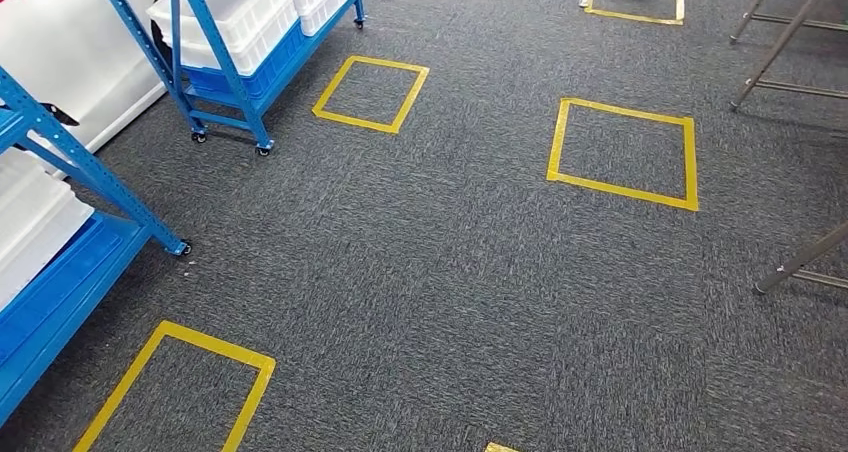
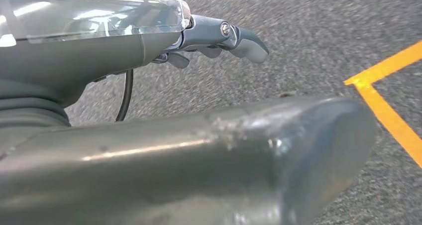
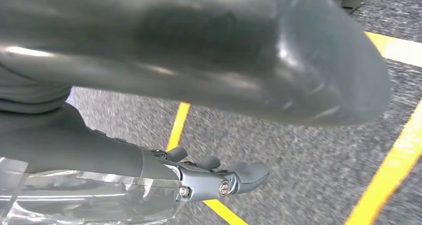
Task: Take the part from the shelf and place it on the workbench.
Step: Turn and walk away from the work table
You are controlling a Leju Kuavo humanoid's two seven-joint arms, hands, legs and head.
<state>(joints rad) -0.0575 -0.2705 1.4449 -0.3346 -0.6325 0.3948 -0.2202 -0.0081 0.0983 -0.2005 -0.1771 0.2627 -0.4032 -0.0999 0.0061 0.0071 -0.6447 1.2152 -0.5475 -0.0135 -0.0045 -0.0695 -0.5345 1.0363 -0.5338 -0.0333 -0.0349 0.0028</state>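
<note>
Two blue shelves [image 1: 60, 222] stand left, near and far [image 1: 240, 62]; two full yellow floor squares [image 1: 622, 152] show. Left hand [image 2: 209, 38] and right hand [image 3: 214, 177] hang empty, fingers apart.

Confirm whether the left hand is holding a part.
No. The left hand holds nothing; its fingers hang above bare grey carpet.

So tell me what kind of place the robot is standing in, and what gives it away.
Most likely a warehouse-style robot test area. Blue metal wheeled shelving racks hold white plastic bins, yellow tape squares mark stations on the grey carpet floor, and grey metal stand legs show at the right.
</note>
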